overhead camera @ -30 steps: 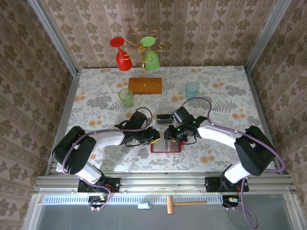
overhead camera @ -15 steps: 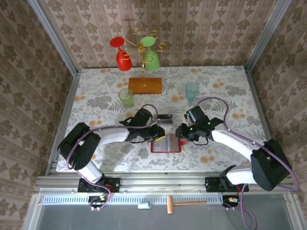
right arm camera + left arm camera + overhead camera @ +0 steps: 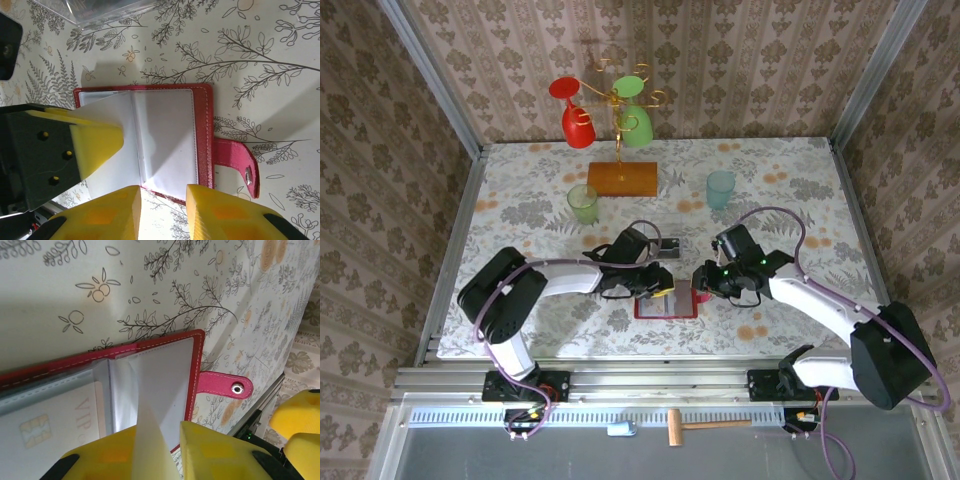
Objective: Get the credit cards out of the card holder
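Note:
The red card holder [image 3: 667, 309] lies open on the flowered table between both arms, its closing tab [image 3: 241, 164] pointing right. My left gripper [image 3: 660, 285] hovers over it, part open around a whitish plastic leaf [image 3: 160, 385] of the card holder, which stands up between its jaws. One of the credit cards [image 3: 45, 422], pale with a chip and "VIP" lettering, shows inside a left pocket. My right gripper [image 3: 702, 284] sits at the holder's right edge. Its jaws [image 3: 162, 192] are open by the back right corner of the card holder [image 3: 204, 135], with nothing between them.
A clear plastic box [image 3: 665, 243] stands just behind the holder. Farther back are a green cup [image 3: 583, 203], a teal cup [image 3: 720, 188] and a wooden-based stand [image 3: 622, 178] hung with a red and a green glass. Metal rails edge the table.
My left gripper has moved right over the holder with the leaf between its jaws. My right gripper has pulled back from the middle of the holder to its right edge.

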You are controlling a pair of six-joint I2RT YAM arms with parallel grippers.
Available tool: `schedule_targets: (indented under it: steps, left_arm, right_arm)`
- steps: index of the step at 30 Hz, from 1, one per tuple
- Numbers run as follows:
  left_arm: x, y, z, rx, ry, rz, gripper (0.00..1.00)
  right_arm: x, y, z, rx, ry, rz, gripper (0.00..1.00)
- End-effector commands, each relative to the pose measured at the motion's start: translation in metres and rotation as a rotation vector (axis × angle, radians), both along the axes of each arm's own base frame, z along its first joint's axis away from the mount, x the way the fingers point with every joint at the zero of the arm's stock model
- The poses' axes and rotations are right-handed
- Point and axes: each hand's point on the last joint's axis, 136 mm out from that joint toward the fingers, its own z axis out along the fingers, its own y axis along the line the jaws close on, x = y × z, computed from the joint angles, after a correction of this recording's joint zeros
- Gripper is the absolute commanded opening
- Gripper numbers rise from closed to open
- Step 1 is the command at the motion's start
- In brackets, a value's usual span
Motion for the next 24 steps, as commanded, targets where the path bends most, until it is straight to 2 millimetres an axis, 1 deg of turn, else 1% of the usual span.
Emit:
schedule_targets:
  steps: [1,4,7,12,18,24]
  left_arm:
    - [0.001,-0.014,0.007,-0.04,0.011,-0.015,0.23]
    - [0.001,-0.018,0.006,-0.048,0.016,-0.016,0.24]
    - [0.001,-0.019,0.006,-0.048,0.015,-0.016,0.28]
    - [0.003,-0.021,0.008,-0.051,0.012,-0.019,0.37]
    - [0.006,-0.024,0.011,-0.058,0.004,-0.024,0.44]
    - [0.007,-0.027,0.013,-0.064,0.003,-0.028,0.48]
  right_arm:
    - [-0.008,-0.008,-0.003,-0.019,0.013,0.002,0.3]
    - [-0.01,-0.01,-0.004,-0.02,0.015,0.0,0.3]
    - [-0.01,-0.01,-0.003,-0.016,0.014,-0.001,0.3]
    - [-0.009,-0.009,-0.001,-0.01,0.011,0.003,0.3]
    - [-0.009,-0.009,0.001,-0.01,0.008,0.003,0.3]
    - [-0.01,-0.01,0.002,-0.008,0.006,0.002,0.3]
